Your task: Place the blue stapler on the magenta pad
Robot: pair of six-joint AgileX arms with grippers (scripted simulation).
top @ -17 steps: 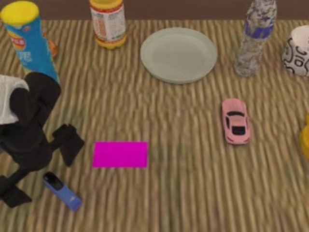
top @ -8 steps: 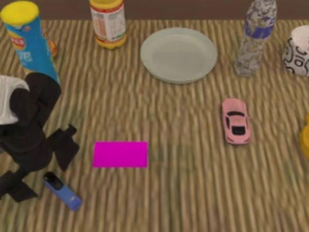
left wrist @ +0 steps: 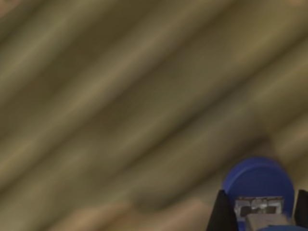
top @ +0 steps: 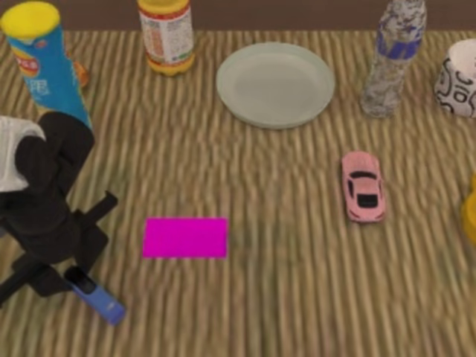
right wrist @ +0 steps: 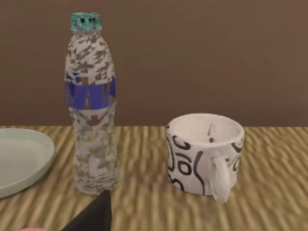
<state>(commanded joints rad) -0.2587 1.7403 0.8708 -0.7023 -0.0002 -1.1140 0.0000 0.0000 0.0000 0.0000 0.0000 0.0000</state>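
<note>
The blue stapler lies flat near the table's front left, its dark end pointing up-left. My left gripper is lowered over that dark end and is closing on it. In the left wrist view, the stapler sits between the two dark fingers, close to both. The magenta pad lies flat to the right of the gripper, with nothing on it. My right arm is outside the top view. Only a dark part of its gripper shows in the right wrist view.
A blue chip can stands behind the left arm. Along the back are a yellow bottle, a pale plate, a water bottle and a patterned mug. A pink toy car sits right of centre.
My left gripper has stayed in place, its fingers closing in around the stapler's dark end. The stapler and the pad have not moved.
</note>
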